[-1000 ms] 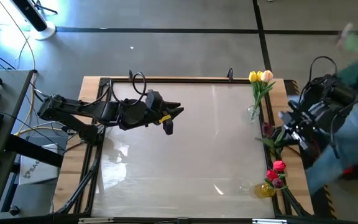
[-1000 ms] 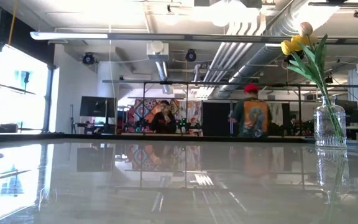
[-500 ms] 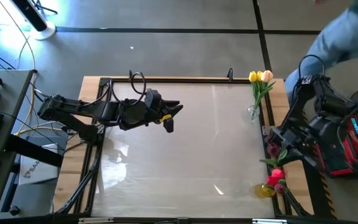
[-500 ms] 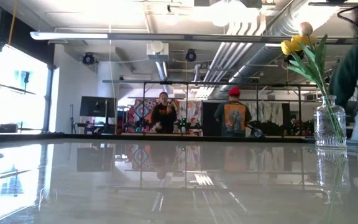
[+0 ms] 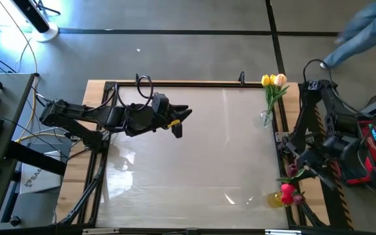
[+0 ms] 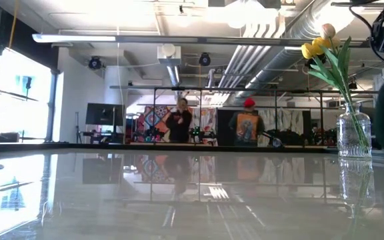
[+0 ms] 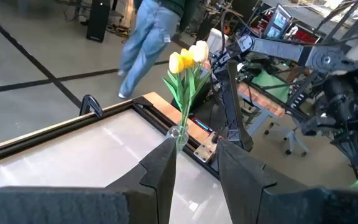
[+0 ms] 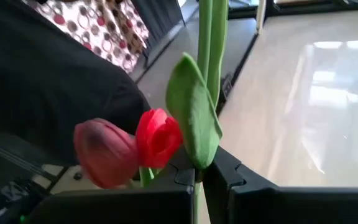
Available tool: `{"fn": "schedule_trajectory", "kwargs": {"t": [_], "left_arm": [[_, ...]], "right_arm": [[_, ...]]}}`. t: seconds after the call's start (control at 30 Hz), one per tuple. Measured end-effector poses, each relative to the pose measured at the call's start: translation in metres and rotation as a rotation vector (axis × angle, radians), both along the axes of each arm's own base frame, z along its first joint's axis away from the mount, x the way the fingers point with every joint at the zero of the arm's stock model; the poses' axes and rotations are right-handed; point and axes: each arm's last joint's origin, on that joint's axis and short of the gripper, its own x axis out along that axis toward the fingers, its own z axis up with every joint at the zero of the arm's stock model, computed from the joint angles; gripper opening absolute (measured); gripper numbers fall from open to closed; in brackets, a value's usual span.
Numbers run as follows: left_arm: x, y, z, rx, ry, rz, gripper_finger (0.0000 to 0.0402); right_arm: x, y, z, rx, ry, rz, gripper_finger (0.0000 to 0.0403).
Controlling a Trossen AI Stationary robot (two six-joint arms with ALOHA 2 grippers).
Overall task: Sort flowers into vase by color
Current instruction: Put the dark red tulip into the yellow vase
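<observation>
My right gripper (image 5: 296, 172) hangs over the table's right edge, shut on a flower's green stem (image 8: 209, 50), which has a broad leaf (image 8: 194, 118). A dark maroon head (image 8: 104, 153) and a red head (image 8: 158, 137) show close beside its fingers; whether either belongs to the held stem, I cannot tell. Just below stands a yellow vase (image 5: 278, 199) with red flowers (image 5: 287, 191). A clear vase (image 5: 266, 118) at the far right holds yellow and peach tulips (image 5: 273, 80). My left gripper (image 5: 178, 125) hovers open over the table's left half, with nothing between its fingers (image 7: 160, 168). My right gripper pinches the green stem (image 8: 199, 167) between its two fingers, just below the broad leaf. The stem and leaf reach out past the fingertips. The flower is lifted clear of the table, beside the yellow vase.
The glossy table top (image 5: 194, 156) has a wooden frame (image 5: 175, 83). A red-and-black device (image 5: 371, 147) sits off the right edge. A person in jeans (image 5: 364, 32) walks beyond the far right corner. Other people stand in the room behind (image 6: 245, 123).
My right gripper has carried the flower toward the table's near edge and down, rolling its wrist, and now hangs by the yellow vase. The person beside the right arm has walked off toward the far side. My left arm has stayed in place.
</observation>
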Motion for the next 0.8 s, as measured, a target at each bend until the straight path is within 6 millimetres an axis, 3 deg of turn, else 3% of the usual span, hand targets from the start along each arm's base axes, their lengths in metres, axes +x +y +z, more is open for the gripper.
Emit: {"fn": "schedule_trajectory", "kwargs": {"t": [0.23,0.8], "left_arm": [[0.0003,0.0019,0.0003,-0.023,-0.016,0.011,0.0103],[0.0007,0.0039,0.0010,-0.031,-0.027,0.019,0.0103]], "right_arm": [[-0.0040,0.0095,-0.0087,0.014,-0.048,-0.009,0.0000],[-0.0084,0.0065,-0.0028,0.042,-0.074,-0.012,0.0000]]}}
